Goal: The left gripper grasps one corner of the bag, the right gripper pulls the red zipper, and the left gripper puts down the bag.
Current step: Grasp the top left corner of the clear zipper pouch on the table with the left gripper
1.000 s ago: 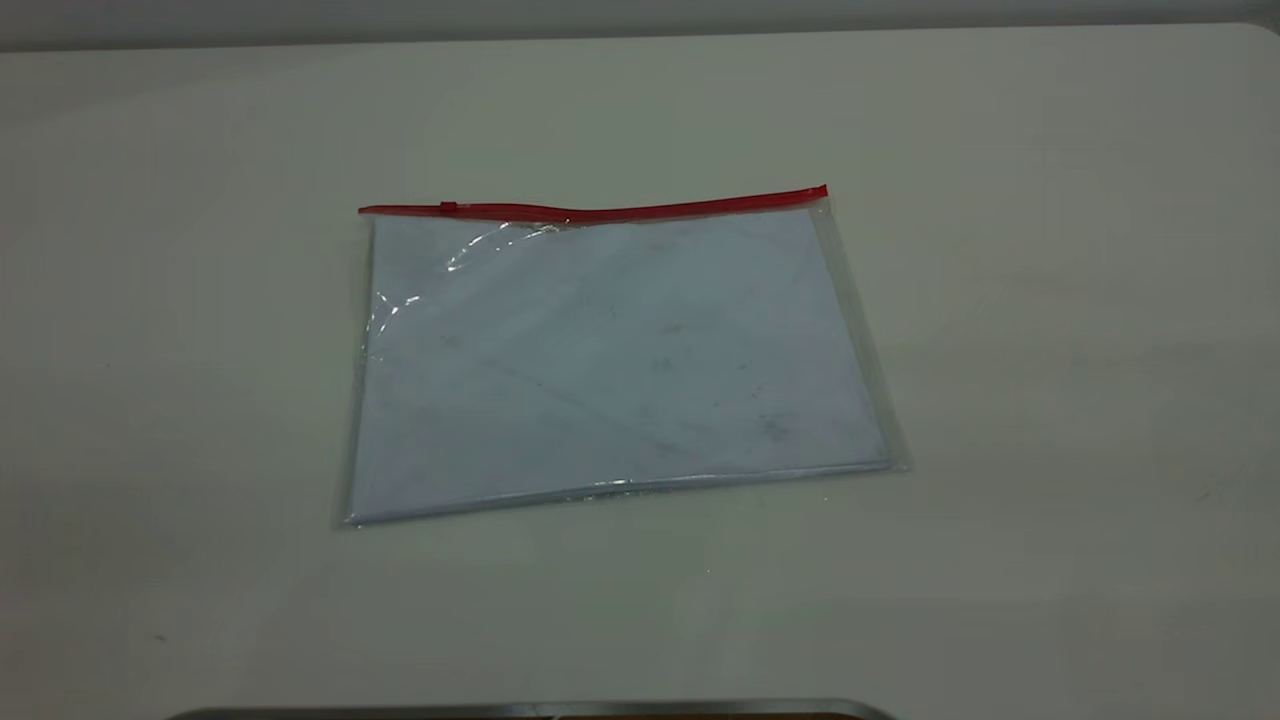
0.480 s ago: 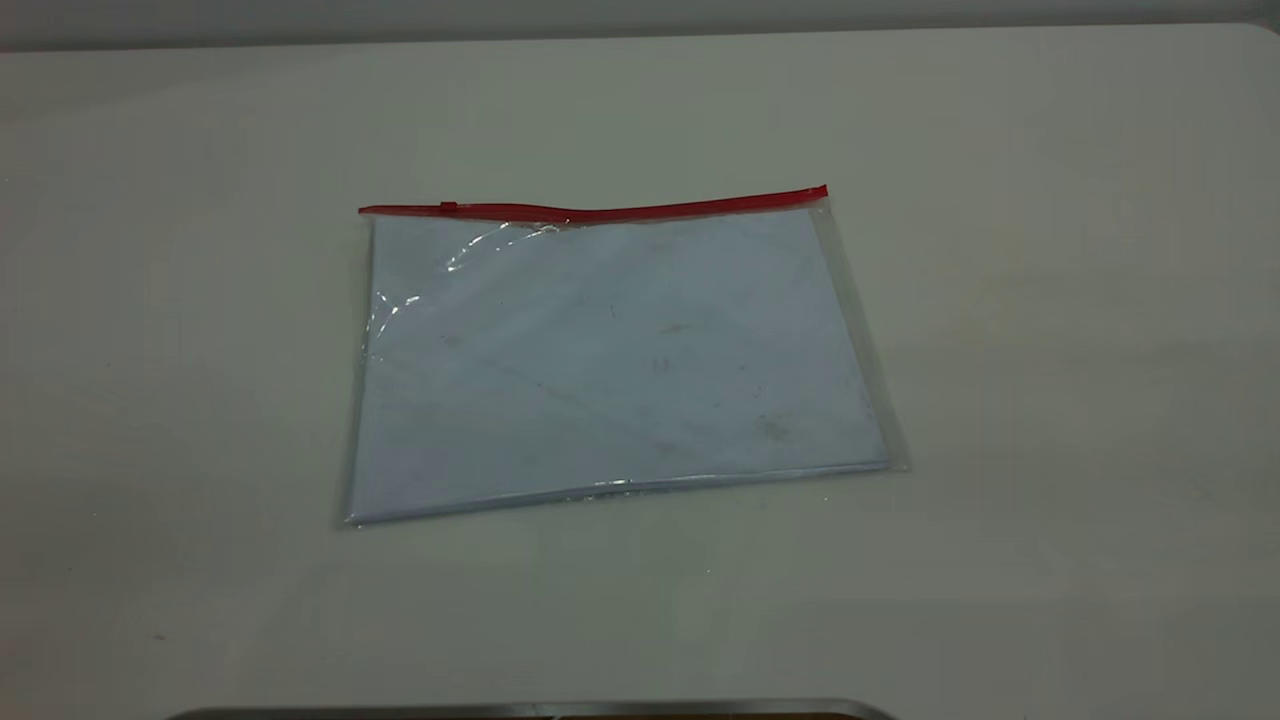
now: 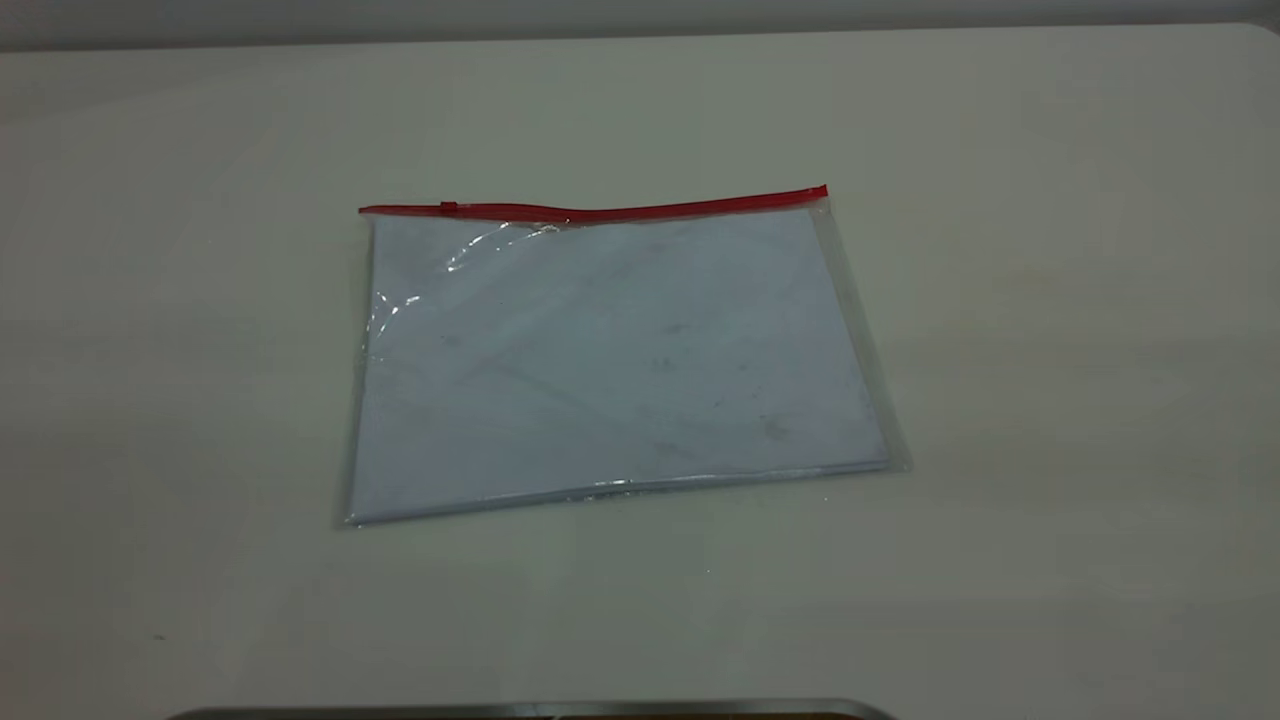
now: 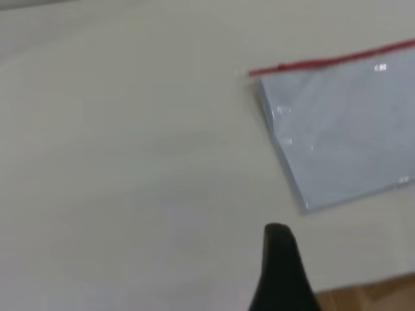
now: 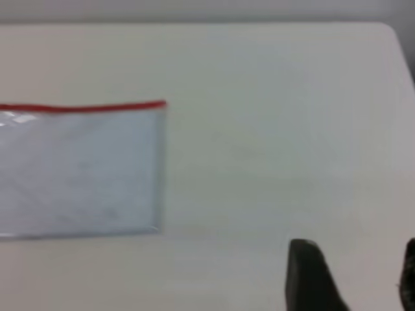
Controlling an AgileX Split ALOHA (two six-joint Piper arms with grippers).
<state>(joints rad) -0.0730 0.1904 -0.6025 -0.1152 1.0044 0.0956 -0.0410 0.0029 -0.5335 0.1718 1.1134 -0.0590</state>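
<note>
Clear plastic bag (image 3: 615,360) is lying flat mid-desk (image 3: 1050,300), red zipper (image 3: 600,210) along its far edge, exposing both strip corners, while the open left tool (image 4: 280,272) and parted right tool (image 5: 353,275) are hovering well apart.

Under me I see a wide, flat, cream-white table (image 3: 1050,300) with a matte top; its far right corner is rounded. Behind its far edge runs a pale grey wall (image 3: 640,15). At the near edge lies a thin dark metal-looking strip (image 3: 530,711), with brown wooden floor (image 4: 369,299) below.
</note>
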